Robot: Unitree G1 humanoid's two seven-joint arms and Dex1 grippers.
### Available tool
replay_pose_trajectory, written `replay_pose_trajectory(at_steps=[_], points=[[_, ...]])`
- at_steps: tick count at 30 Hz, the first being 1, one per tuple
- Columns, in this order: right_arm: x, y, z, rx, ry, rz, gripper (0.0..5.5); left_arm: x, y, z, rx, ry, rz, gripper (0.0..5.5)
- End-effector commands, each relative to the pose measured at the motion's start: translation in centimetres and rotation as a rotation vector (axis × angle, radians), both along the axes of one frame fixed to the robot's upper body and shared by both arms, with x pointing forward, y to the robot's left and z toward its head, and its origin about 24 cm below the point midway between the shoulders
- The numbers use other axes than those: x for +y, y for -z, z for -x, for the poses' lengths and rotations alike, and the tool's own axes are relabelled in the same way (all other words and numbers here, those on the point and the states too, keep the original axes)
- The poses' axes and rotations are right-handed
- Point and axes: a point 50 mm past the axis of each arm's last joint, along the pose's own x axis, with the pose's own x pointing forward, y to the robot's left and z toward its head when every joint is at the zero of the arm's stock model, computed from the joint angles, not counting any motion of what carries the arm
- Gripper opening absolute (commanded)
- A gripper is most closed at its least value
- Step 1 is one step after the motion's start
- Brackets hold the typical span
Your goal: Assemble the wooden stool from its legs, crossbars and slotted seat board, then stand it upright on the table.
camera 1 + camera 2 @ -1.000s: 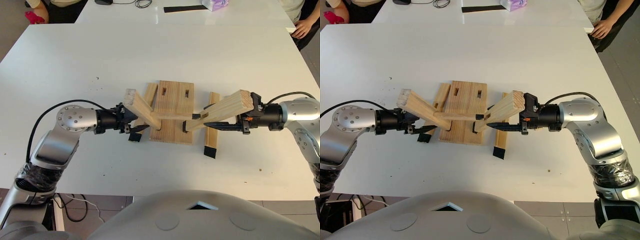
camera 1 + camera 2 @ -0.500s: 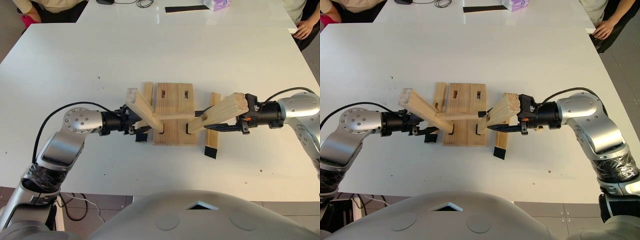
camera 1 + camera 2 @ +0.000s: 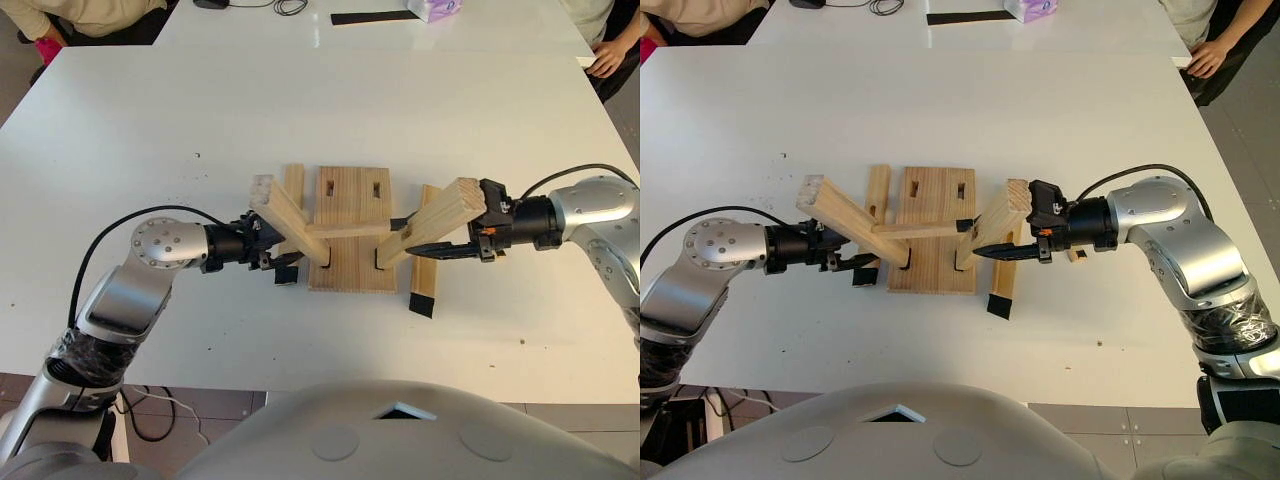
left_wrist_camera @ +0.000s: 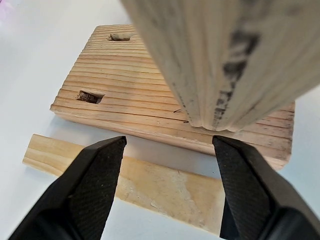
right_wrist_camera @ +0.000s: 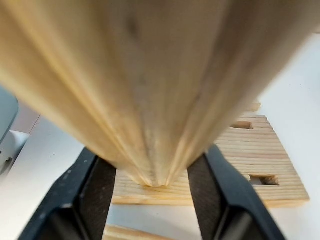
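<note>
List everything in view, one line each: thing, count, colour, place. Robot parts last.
table: 1, white, under all the parts.
seat board: 1, pale wood with slots, flat at the table's middle.
left leg: 1, pale wood, tilted, lower end at the board's left side.
right leg: 1, pale wood, tilted, lower end at the board's right side.
crossbar: 1, pale wood, spanning between the two legs above the board.
left slat: 1, pale wood, flat beside the board's left edge.
right slat: 1, pale wood with a black end, flat to the right of the board.
black strip: 1, black, far table.
left gripper: 1, black, holding the left leg.
right gripper: 1, black, holding the right leg.
</note>
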Motion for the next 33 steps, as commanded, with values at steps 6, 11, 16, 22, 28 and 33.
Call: replay_pose_trajectory(at_steps=[6,11,16,22,28,33], points=[[0.7,2.9,1.5,0.153,0.031,0.017,2.04,-1.5,-0.3,0.3,-0.030,0.101,0.012,3.21],[0.7,3.3,1.3,0.167,0.062,-0.001,2.04,-1.7,-0.2,0.3,-0.040,0.133,-0.001,3.21],[0.6,4.3,1.3,0.194,0.085,0.002,2.04,-2.1,-0.4,0.4,-0.044,0.175,0.012,3.21],[0.8,4.6,1.2,0.188,0.084,0.011,2.04,-2.2,-0.7,0.2,-0.058,0.198,0.010,3.21],[1.4,4.6,1.2,0.138,0.035,0.043,2.04,-2.6,-0.8,-0.2,-0.067,0.207,0.001,3.21],[1.5,5.3,1.4,0.097,0.011,0.110,2.04,-3.3,-0.8,-0.1,-0.073,0.219,0.006,3.21]])
